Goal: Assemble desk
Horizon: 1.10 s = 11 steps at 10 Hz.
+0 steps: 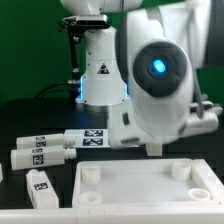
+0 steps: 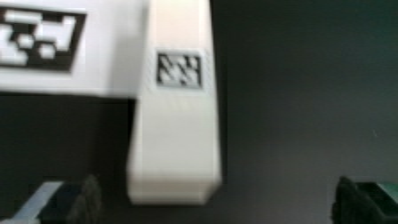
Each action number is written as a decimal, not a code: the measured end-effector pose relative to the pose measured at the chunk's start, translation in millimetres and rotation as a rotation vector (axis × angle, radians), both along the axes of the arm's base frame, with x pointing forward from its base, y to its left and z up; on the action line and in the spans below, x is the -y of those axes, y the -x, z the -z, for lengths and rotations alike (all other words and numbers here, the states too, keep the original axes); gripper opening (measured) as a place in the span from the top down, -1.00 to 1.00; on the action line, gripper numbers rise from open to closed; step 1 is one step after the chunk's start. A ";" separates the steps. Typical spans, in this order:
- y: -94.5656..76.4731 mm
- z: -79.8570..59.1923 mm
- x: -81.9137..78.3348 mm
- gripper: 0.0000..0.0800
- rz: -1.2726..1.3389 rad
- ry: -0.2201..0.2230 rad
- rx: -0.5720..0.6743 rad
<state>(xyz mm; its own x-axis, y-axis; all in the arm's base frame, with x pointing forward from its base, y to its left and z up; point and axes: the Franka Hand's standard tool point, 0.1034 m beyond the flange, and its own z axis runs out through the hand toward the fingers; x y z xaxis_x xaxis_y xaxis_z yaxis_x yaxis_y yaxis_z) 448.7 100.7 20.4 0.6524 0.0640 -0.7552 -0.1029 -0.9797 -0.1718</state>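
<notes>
In the wrist view a white square desk leg with a black-and-white tag lies lengthwise on the dark table. Its near end sits between my fingertips, closer to one of them. My gripper is open and empty, with the dark fingertips wide apart on either side of the leg and not touching it. In the exterior view the white rimmed tabletop with round corner sockets lies at the front. Three more tagged legs lie at the exterior view's left. The arm's body hides the gripper there.
The marker board lies flat right beside the leg; it also shows in the exterior view. The big white robot arm fills the exterior view's right, with the base behind it.
</notes>
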 end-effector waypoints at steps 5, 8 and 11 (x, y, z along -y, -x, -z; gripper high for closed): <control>17.8 -3.1 4.4 -0.62 0.030 0.094 -0.131; 16.8 -2.2 6.0 -0.62 0.027 0.085 -0.125; 29.3 7.2 7.6 -0.62 0.033 0.104 -0.135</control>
